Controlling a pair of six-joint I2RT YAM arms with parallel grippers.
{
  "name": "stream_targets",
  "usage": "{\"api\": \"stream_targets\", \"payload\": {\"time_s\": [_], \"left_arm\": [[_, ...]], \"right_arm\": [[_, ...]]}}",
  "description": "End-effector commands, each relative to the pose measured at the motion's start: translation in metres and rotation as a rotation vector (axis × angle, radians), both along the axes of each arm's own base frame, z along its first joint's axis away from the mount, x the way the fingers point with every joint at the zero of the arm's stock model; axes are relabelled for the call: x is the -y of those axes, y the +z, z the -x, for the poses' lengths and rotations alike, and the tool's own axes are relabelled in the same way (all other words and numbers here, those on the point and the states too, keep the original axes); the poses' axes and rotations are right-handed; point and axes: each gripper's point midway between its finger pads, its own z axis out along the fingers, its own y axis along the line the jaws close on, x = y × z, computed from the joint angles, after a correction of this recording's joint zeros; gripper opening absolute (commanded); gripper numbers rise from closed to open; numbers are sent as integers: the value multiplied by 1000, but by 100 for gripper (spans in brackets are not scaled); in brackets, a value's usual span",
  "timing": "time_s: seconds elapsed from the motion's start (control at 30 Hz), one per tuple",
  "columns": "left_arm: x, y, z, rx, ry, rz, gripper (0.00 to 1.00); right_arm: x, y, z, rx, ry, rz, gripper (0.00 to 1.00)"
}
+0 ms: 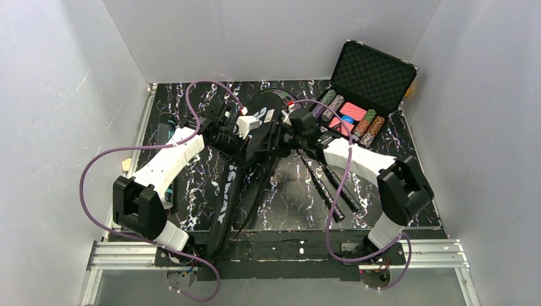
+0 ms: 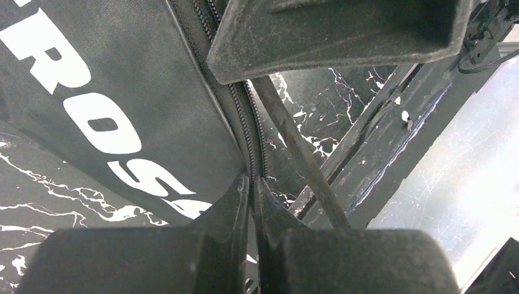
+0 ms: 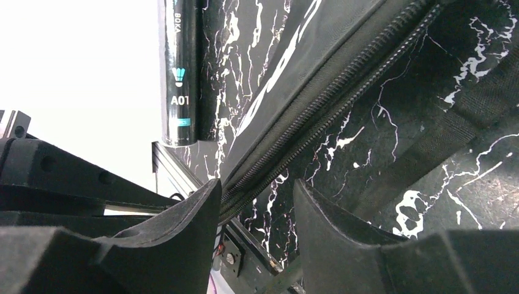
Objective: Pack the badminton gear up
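Note:
The long black racket bag (image 1: 223, 191) lies diagonally across the mat, white lettering up (image 2: 92, 92). My left gripper (image 2: 251, 181) is shut on the bag's zipper edge (image 2: 245, 122), at the bag's wide end (image 1: 258, 135). My right gripper (image 3: 257, 196) is open just beside it (image 1: 284, 131), with the zipper edge (image 3: 330, 104) running against its left finger (image 3: 196, 214). Two dark rackets (image 1: 324, 186) lie right of the bag, handles toward me; their heads are hidden by the arm and bag. The tube (image 3: 179, 67) lies along the mat's left side (image 1: 166, 127).
An open black hard case (image 1: 373, 76) with coloured poker chips stands at the back right. A black strap (image 2: 300, 159) trails from the bag toward the front rail (image 1: 281, 252). White walls close in three sides.

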Motion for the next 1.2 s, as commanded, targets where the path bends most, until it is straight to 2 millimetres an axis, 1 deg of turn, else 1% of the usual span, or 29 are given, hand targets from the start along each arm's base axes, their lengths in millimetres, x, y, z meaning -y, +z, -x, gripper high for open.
{"api": "stream_targets", "payload": {"time_s": [0.0, 0.17, 0.33, 0.6, 0.67, 0.77, 0.8, 0.97, 1.17], "left_arm": [[3, 17, 5, 39, -17, 53, 0], [4, 16, 4, 30, -12, 57, 0], [6, 17, 3, 30, -12, 64, 0], [7, 17, 4, 18, -13, 72, 0], [7, 17, 4, 18, -12, 72, 0], [7, 18, 4, 22, -12, 71, 0], [7, 18, 3, 24, -12, 70, 0], [8, 17, 4, 16, -13, 74, 0], [9, 17, 7, 3, -22, 82, 0]], "right_arm": [[-5, 19, 2, 51, 9, -76, 56], [6, 30, 11, 88, -6, -103, 62], [12, 26, 17, 83, -11, -103, 60], [0, 26, 13, 72, 7, -113, 57], [-3, 23, 13, 67, 12, -107, 55], [-5, 17, 14, 58, 19, -104, 47], [-5, 16, 15, 57, 20, -104, 47], [-5, 14, 15, 53, 16, -106, 46], [-11, 16, 12, 51, 21, -114, 47]]}}
